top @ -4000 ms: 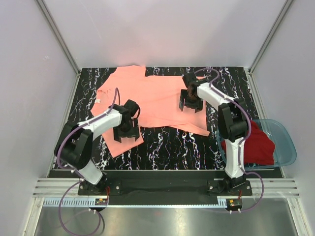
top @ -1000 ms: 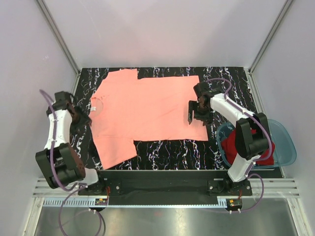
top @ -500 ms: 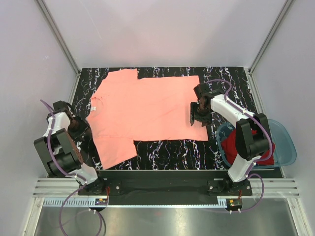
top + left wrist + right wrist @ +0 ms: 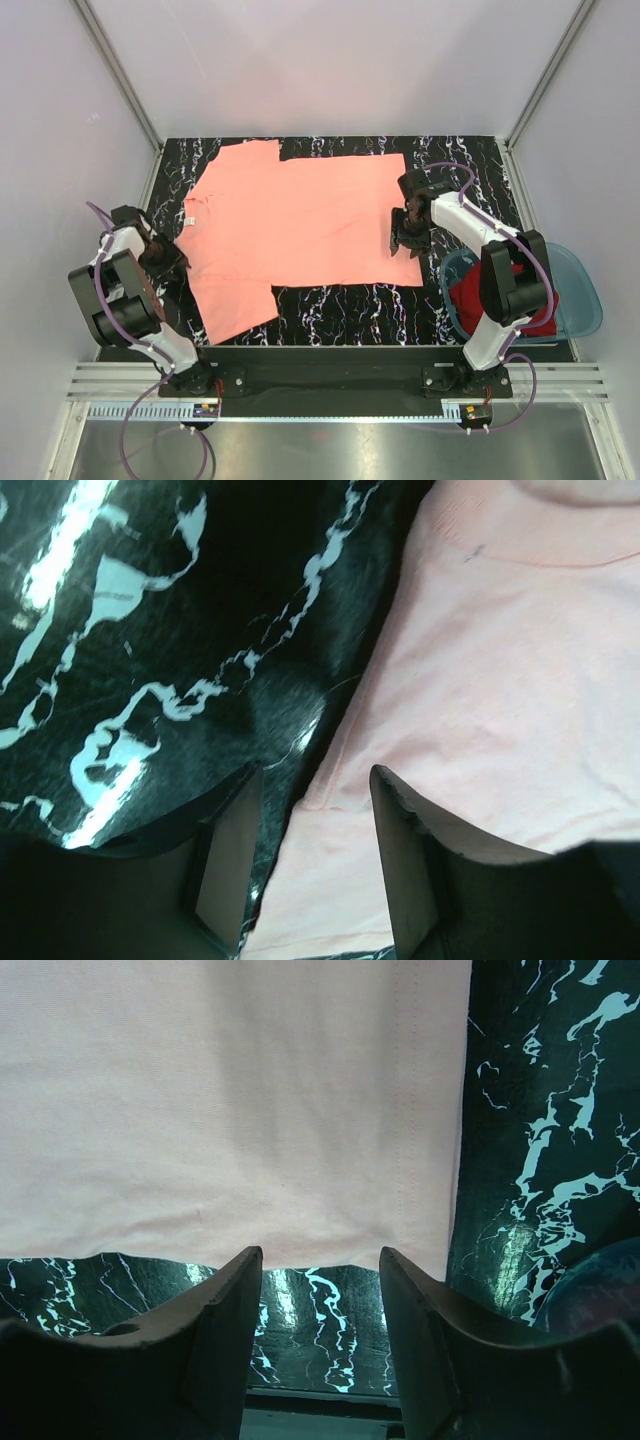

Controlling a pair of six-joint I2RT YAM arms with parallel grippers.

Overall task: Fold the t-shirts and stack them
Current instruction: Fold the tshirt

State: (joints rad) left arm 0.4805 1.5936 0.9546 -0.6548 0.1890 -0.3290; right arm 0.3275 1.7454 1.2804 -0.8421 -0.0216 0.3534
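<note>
The salmon-pink t-shirt [image 4: 300, 215] lies spread flat on the black marbled table, its neck and white label [image 4: 188, 221] at the left. My left gripper [image 4: 168, 262] is down at the shirt's left edge. In the left wrist view it [image 4: 315, 855] is open and straddles the cloth edge [image 4: 500, 680]. My right gripper [image 4: 403, 243] stands at the right hem near the lower corner. In the right wrist view it [image 4: 320, 1260] is open, and the hem [image 4: 230, 1090] reaches just to its fingertips. The dark red t-shirt [image 4: 497, 297] lies bunched in the basin.
The translucent blue basin [image 4: 582, 290] hangs over the table's right edge beside the right arm, and its rim shows at the lower right of the right wrist view [image 4: 600, 1290]. Frame posts and white walls close in the table [image 4: 340, 305].
The shirt, rumpled four seconds ago, now lies flat. In that time the left gripper swung in to the shirt's left edge, the right settled at the hem, and both jaws narrowed.
</note>
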